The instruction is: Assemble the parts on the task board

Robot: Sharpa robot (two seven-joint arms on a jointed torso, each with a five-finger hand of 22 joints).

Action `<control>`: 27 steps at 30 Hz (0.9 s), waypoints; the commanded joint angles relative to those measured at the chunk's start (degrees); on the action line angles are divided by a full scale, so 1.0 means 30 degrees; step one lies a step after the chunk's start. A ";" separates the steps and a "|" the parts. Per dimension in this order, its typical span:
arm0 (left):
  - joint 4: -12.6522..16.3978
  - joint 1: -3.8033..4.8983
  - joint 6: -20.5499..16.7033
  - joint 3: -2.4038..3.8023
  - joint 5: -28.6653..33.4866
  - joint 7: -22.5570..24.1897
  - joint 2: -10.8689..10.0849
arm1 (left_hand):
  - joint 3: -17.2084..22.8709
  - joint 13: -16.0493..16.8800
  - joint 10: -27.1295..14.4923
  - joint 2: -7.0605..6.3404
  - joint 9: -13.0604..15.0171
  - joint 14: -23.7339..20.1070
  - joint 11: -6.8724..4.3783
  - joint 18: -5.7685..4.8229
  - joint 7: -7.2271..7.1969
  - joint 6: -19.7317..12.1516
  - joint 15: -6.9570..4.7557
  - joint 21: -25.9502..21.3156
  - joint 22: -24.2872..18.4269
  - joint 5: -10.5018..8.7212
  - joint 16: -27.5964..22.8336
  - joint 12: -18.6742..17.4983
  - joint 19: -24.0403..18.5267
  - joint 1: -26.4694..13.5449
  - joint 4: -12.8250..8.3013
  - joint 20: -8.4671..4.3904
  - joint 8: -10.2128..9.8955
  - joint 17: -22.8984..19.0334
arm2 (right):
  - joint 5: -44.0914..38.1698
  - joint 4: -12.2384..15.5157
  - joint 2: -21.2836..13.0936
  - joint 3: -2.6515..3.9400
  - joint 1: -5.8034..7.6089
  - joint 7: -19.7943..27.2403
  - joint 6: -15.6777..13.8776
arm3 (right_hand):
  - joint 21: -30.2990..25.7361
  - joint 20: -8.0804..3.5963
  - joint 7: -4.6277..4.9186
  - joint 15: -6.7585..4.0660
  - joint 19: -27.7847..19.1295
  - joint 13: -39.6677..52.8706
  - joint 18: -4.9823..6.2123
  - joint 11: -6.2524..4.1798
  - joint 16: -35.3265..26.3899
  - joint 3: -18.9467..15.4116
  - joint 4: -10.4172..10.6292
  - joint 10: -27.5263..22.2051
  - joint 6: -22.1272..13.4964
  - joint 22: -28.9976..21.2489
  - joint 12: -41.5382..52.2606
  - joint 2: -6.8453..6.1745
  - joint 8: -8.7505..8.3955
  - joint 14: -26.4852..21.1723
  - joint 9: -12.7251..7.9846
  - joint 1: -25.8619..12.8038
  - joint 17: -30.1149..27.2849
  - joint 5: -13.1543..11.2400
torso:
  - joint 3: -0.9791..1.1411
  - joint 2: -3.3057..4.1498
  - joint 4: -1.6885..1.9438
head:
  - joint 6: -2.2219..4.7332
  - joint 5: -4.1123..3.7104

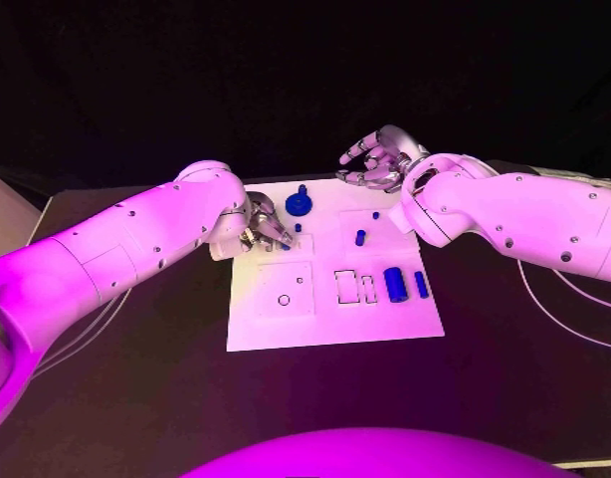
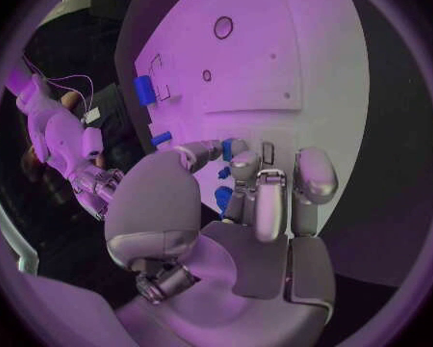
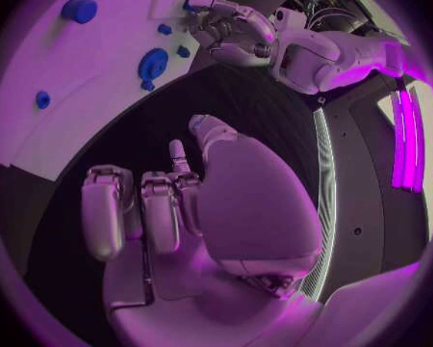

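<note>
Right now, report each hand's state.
Left hand: fingers on a small blue part at the task board; grip unclear.
Right hand: holds nothing, fingers curled.

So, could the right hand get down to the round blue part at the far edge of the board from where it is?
Probably yes. The right hand hovers empty past the board's far edge, the round blue part lies uncovered nearby, and the left hand works just beside it, not over it.

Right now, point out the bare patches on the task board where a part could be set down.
Free: the task board's near strip below the outlined slots, and its near-left corner beside the small hole. Crowded: the far-left corner, where the left hand works beside the blue round part, and around the blue cylinders.
</note>
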 commanded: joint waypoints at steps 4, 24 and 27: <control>0.0125 -0.0330 0.0097 -0.0158 -0.0170 -0.0064 -0.0028 | -0.1940 0.0037 -0.0060 -0.0326 -0.0037 0.1534 -0.0064 -0.0295 0.0117 0.0173 -0.0068 -0.0128 -0.0035 -0.0161 0.0088 0.0168 0.0097 0.0023 0.1154 -0.0020 -0.0136 0.3815 | -0.0194 0.0031 -0.0025 0.0013 -0.0010 0.0120 0.0193 | -0.0133 0.0089 0.0053 0.0071 0.1142 0.4115 -0.0203 0.0092 -0.0007 0.0096 -0.0006 0.1015 0.0017 0.2646 0.0008 -0.0171 -0.0068 0.1891 -0.0017 -0.0071 0.4590 0.0060 | 0.0006 0.0025 -0.0001 | 0.0052 -0.0015; 0.0675 -0.0410 -0.0339 -0.0138 -0.0303 -0.0023 -0.0461 | -0.5469 0.0081 -0.0069 0.0023 -0.0058 0.1548 -0.0010 -0.0289 0.0162 0.0235 -0.0021 -0.0193 -0.0017 -0.3406 0.0099 0.0302 0.0142 -0.0395 0.1870 0.0020 -0.0370 0.3853 | -0.0189 0.0022 -0.0065 0.0013 -0.0022 0.0133 0.0187 | -0.0133 0.0089 0.0053 0.0071 0.1142 0.4115 -0.0203 0.0092 -0.0007 0.0096 -0.0006 0.1015 0.0017 0.2646 0.0008 -0.0171 -0.0068 0.1891 -0.0017 -0.0071 0.4590 0.0060 | 0.0000 -0.0011 0.0013 | 0.0088 -0.0017; 0.0801 -0.0414 -0.0393 -0.0131 -0.0316 -0.0030 -0.0555 | -0.5832 0.0091 -0.0064 0.0115 -0.0055 0.1558 -0.0010 -0.0290 0.0167 0.0241 -0.0019 -0.0197 -0.0015 -0.3737 0.0110 0.0323 0.0143 -0.0556 0.1890 0.0023 -0.0382 0.3880 | -0.0188 0.0020 -0.0076 0.0013 -0.0029 0.0134 0.0187 | -0.0133 0.0089 0.0053 0.0071 0.1142 0.4115 -0.0203 0.0092 -0.0007 0.0096 -0.0006 0.1015 0.0017 0.2646 0.0008 -0.0171 -0.0068 0.1891 -0.0017 -0.0071 0.4590 0.0060 | -0.0004 -0.0007 0.0004 | 0.0089 -0.0012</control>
